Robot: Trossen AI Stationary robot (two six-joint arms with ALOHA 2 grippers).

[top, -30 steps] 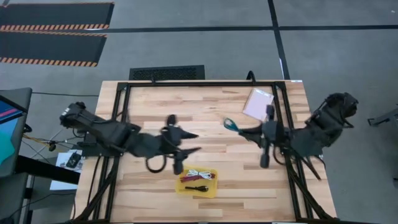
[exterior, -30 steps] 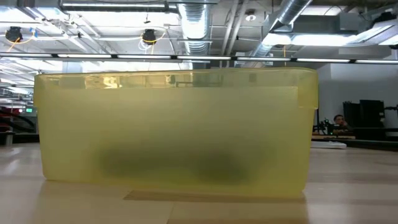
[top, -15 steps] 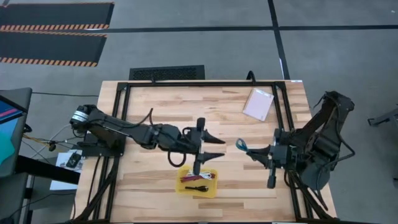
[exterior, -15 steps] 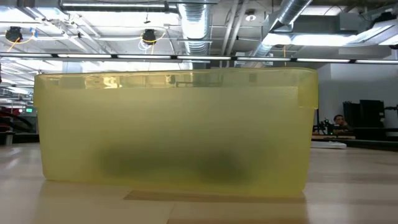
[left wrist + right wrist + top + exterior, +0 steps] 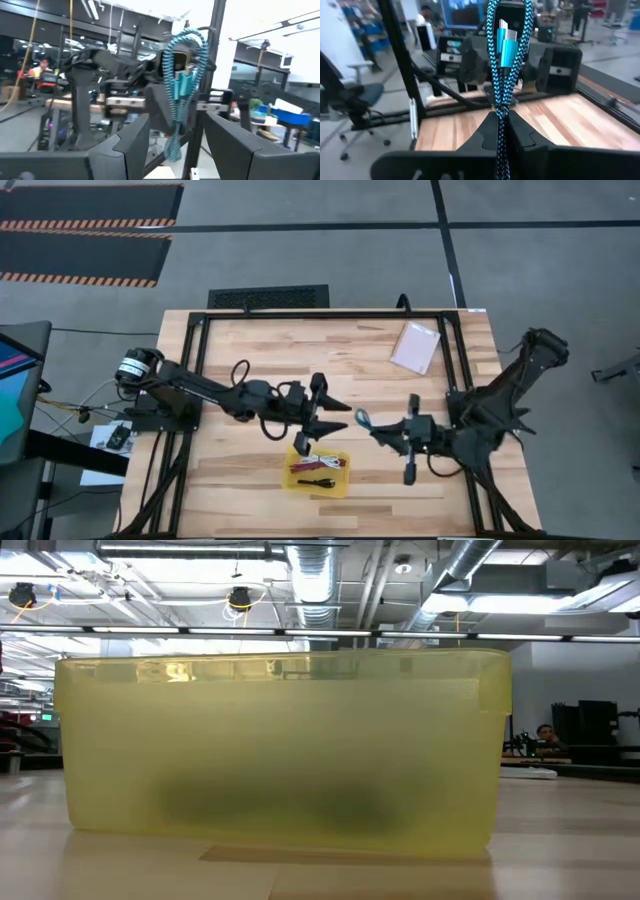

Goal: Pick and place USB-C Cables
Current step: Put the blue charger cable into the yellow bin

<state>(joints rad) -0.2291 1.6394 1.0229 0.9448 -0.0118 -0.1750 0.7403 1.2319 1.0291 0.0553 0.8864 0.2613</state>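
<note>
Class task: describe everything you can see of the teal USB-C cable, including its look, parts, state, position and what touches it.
The teal cable is a braided teal-and-black cord folded into a short looped bundle, with metallic teal plug housings and a silver connector tip showing. The right gripper pinches it between its fingers, so it hangs in the air above the wooden table, right of the yellow tray and facing the open left gripper. Nothing else touches it.

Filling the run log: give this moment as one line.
right gripper: shut on teal cable, right of yellow tray | left gripper: open, above tray | red, white, black cables in tray

Teal braided cable (image 5: 501, 55), yellow tray (image 5: 341, 477), pale pink packet (image 5: 415, 347).
</note>
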